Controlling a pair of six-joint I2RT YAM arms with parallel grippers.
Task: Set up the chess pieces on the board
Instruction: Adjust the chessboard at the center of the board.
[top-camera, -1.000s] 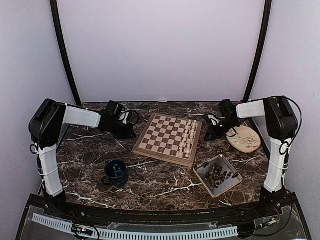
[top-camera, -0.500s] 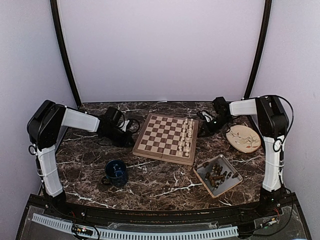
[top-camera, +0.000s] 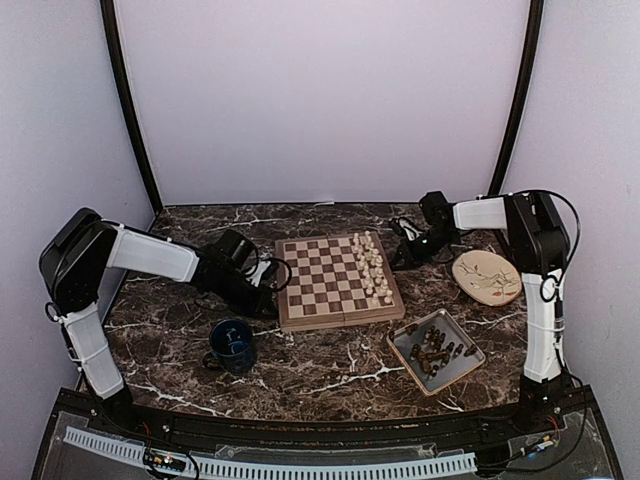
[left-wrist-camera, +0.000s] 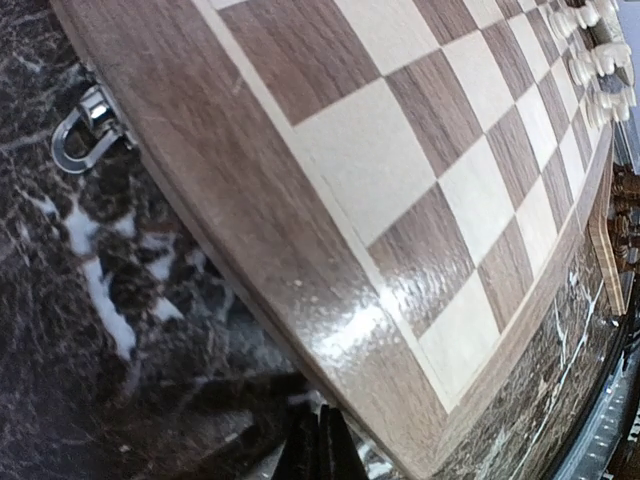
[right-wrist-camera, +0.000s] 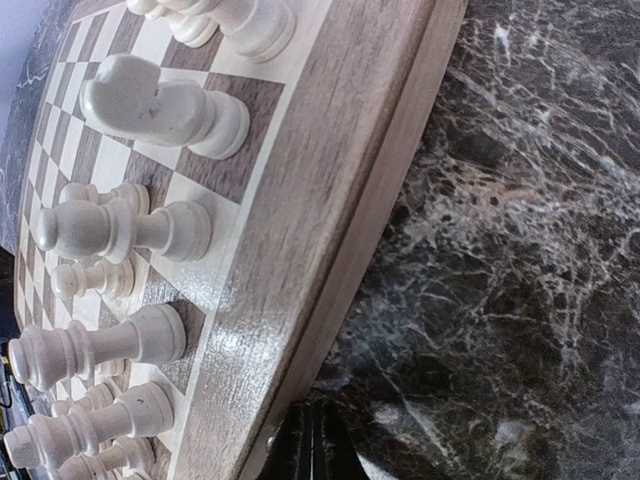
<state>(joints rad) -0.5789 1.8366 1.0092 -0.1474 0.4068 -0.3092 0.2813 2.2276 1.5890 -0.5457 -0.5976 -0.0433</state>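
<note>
The board (top-camera: 320, 280) lies mid-table, square to the table edges. Several cream-white chess pieces (top-camera: 372, 268) stand in two files along its right side. The dark chess pieces (top-camera: 437, 350) lie loose in a grey tray. My left gripper (top-camera: 272, 290) is shut, its tips against the board's left edge near the front corner. In the left wrist view the gripper (left-wrist-camera: 322, 450) touches the board (left-wrist-camera: 400, 180) border. My right gripper (top-camera: 397, 262) is shut against the board's far right side. In the right wrist view this gripper (right-wrist-camera: 318, 445) presses the board (right-wrist-camera: 290, 230) rim beside white pieces (right-wrist-camera: 130, 225).
The grey tray (top-camera: 460, 375) sits at the front right of the board. A round beige plate (top-camera: 487, 277) lies to the right. A dark blue mug (top-camera: 232, 345) stands at the front left. A metal latch (left-wrist-camera: 85, 130) sticks out of the board's left edge.
The board has turned from a skewed angle to square with the table. My left gripper has swung nearer along it, and my right gripper has moved left and back.
</note>
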